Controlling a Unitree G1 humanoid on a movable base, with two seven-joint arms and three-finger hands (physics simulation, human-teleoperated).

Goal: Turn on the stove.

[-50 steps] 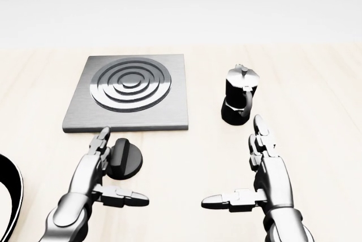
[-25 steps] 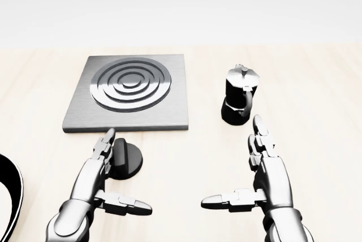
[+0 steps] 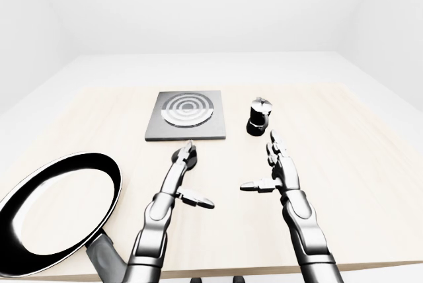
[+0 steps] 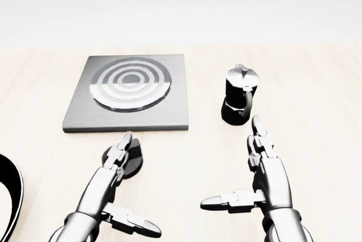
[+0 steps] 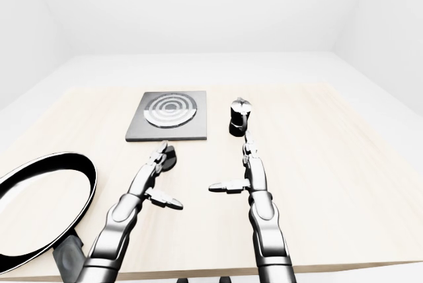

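The square grey stove plate (image 4: pixel 172 115) lies on the wooden table, upper left in the head view; its ringed burner (image 4: pixel 131 89) looks bright silver. The black round knob (image 4: pixel 136 160) sits just below the plate. My left hand (image 4: pixel 134 186) is open, its two long fingers (image 4: pixel 117 154) lying over the knob's left part and the thumb spread out low. My right hand (image 4: pixel 232 163) is open and empty, below the moka pot.
A black moka pot (image 4: pixel 238 102) stands right of the stove plate, just above my right fingertips. A large black frying pan (image 3: pixel 59 210) lies at the table's lower left corner. The table's (image 3: pixel 370 184) near edge is close below my forearms.
My left hand has slid right, so its fingers now cover the knob and hide its grip. The burner rings have turned from dark grey to bright. The right hand has barely moved.
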